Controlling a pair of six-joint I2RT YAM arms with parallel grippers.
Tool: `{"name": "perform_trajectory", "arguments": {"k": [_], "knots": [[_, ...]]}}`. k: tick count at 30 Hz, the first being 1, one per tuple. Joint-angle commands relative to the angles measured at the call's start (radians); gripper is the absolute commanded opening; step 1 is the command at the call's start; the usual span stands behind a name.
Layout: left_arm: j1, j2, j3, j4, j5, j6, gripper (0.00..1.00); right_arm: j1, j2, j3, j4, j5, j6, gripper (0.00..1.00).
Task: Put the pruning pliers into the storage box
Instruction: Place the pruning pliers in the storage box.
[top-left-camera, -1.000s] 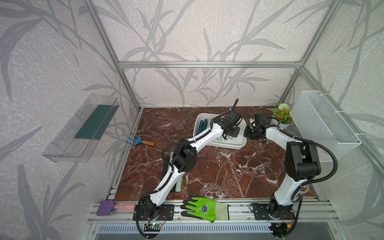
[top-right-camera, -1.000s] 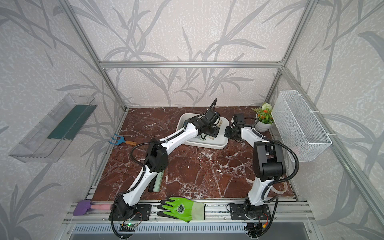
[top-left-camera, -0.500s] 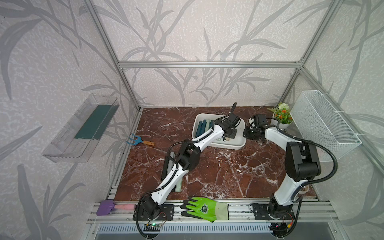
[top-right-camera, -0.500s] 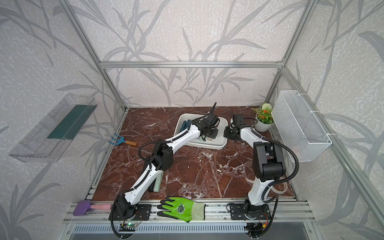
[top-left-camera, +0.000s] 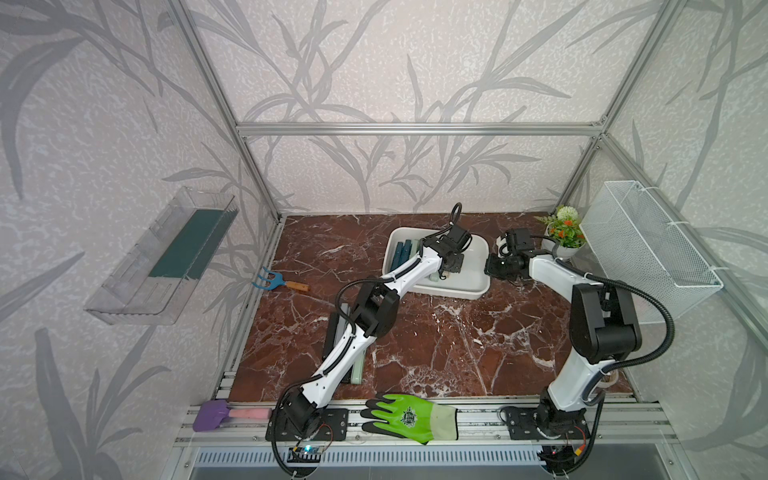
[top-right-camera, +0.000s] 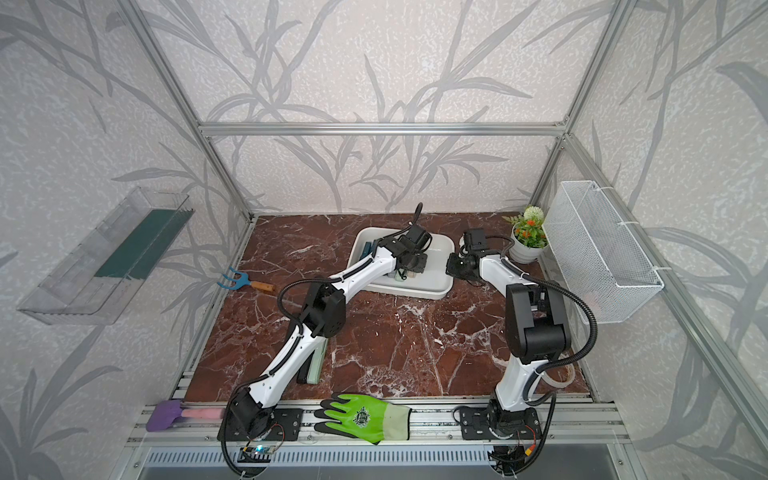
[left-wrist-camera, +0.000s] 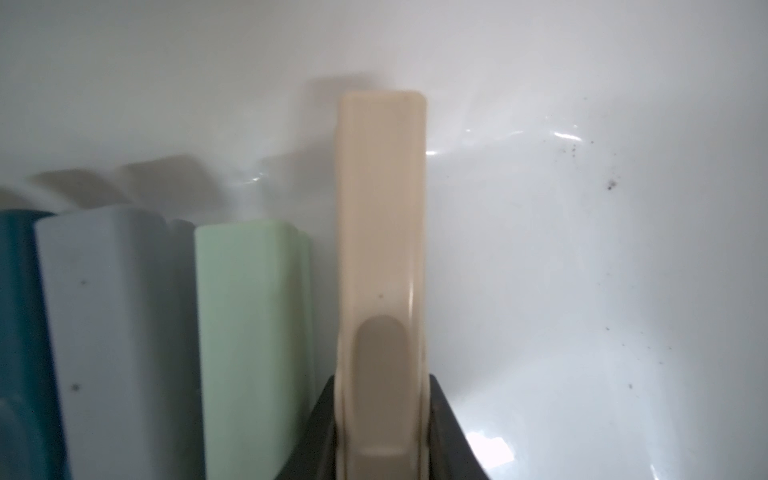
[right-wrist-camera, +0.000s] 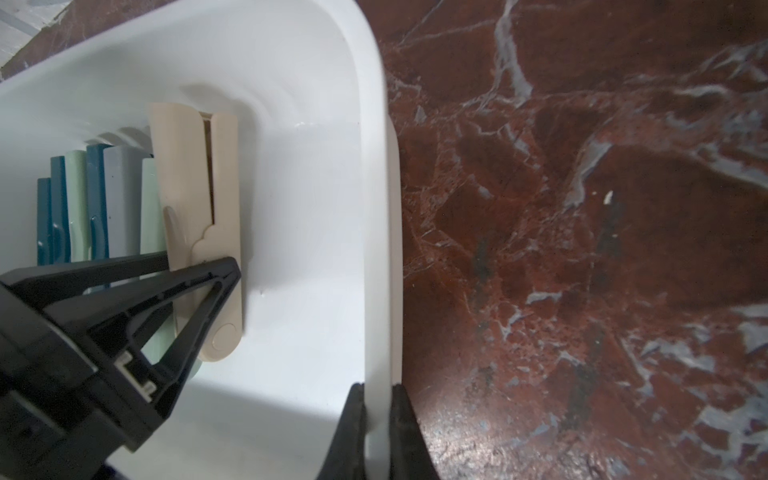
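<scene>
The white storage box (top-left-camera: 473, 286) stands at the back middle of the marble floor. My left gripper (left-wrist-camera: 382, 386) is down inside it, shut on a beige pruning pliers (left-wrist-camera: 380, 249) that stands on edge next to pale green (left-wrist-camera: 249, 332), grey (left-wrist-camera: 116, 332) and teal (left-wrist-camera: 16, 332) pliers along the box wall. My right gripper (right-wrist-camera: 377, 390) is shut on the box's rim (right-wrist-camera: 374, 208) at its right side. More pliers, black (top-left-camera: 332, 332) and pale green (top-left-camera: 358, 370), lie on the floor under the left arm.
A blue hand rake (top-left-camera: 274, 281) lies at the left edge. A purple trowel (top-left-camera: 216, 413) and a green glove (top-left-camera: 409, 417) rest on the front rail. A flower pot (top-left-camera: 563, 232) and a wire basket (top-left-camera: 648, 249) are at the right, and a clear bin (top-left-camera: 166, 253) hangs on the left wall.
My left gripper has sunk lower into the box with the beige pliers, toward the other pliers on the left. The right gripper has stayed on the rim.
</scene>
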Motion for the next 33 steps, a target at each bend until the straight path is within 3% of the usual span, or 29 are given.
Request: {"name": "perform_trajectory", "arguments": {"k": [1,8,18,33], "knots": [[0.018,0.021,0.029,-0.027,-0.036,-0.018,0.22,0.021,-0.018,-0.024,-0.050,-0.043,-0.009,0.10],[0.027,0.020,0.029,-0.024,-0.037,-0.025,0.25,0.022,-0.019,-0.022,-0.050,-0.045,-0.008,0.10],[0.026,0.004,0.029,-0.031,-0.013,-0.030,0.46,0.021,-0.021,-0.022,-0.051,-0.041,-0.011,0.10],[0.021,-0.139,0.063,-0.038,-0.004,0.013,0.47,0.022,-0.019,-0.021,-0.058,-0.034,-0.016,0.10]]}}
